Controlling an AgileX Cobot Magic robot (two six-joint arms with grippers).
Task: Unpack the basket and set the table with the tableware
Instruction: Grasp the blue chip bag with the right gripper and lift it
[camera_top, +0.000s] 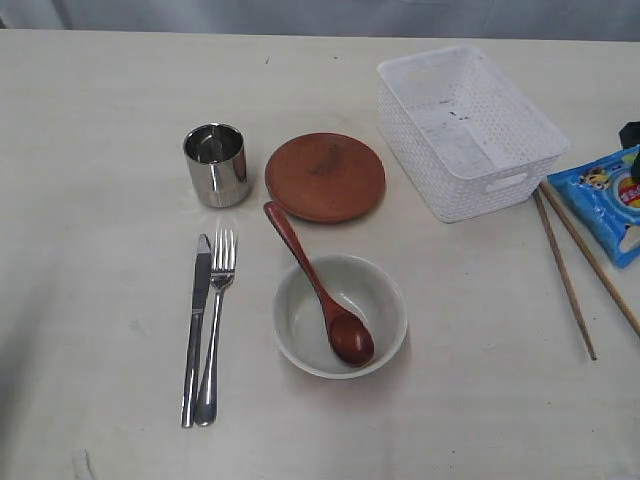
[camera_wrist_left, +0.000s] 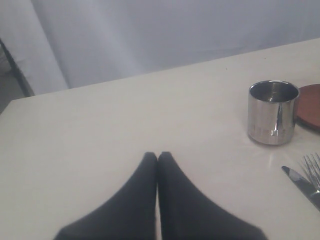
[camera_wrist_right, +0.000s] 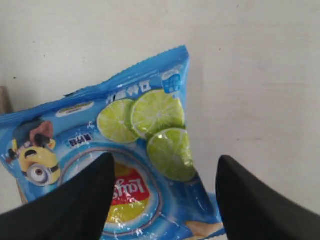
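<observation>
A pale cream table with faint grain fills the scene; a grey backdrop hangs behind its far edge. The left gripper hovers well above bare tabletop, its fingers pressed together on nothing. Ahead of it, off to the side, the steel cup stands upright. Nearer its tips lie the knife and fork, side by side, long axes parallel, tips toward the cup. Further from it come the upturned plate and the bowl, where the spoon leans with its handle toward the plate. The white basket follows, then the chopsticks, splaying slightly toward the near edge. The right gripper hangs spread wide straight above the blue chip bag.
</observation>
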